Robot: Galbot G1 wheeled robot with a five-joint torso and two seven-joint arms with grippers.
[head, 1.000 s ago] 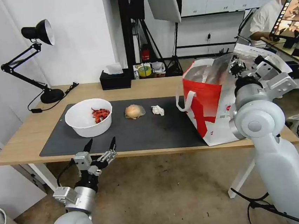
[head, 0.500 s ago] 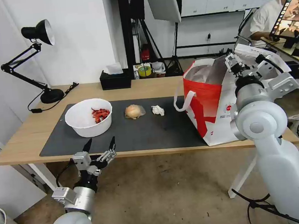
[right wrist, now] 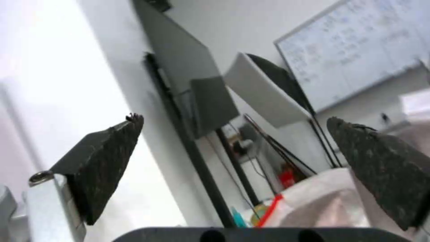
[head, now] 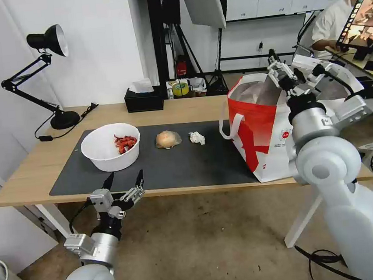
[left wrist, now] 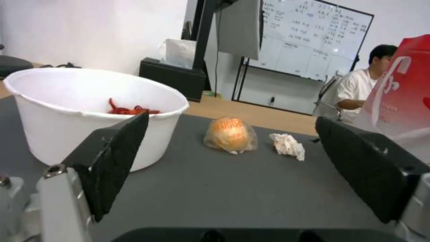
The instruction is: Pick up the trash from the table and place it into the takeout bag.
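Two grippers spread empty: our right gripper has risen above the takeout bag; white bowl beyond left gripper fingertips

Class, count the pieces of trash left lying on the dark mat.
3: the bowl at the robot's left, the bun in the middle, the tissue nearest the bag. The bag could hide more.

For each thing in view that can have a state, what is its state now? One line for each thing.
Takeout bag: upright on the table, mouth open.
White bowl: upright, red shells inside.
Bun: wrapped, lying on the mat.
Tissue: crumpled, on the mat.
Left claw: open, empty, at the table's near edge.
Right claw: open, empty, above the bag.
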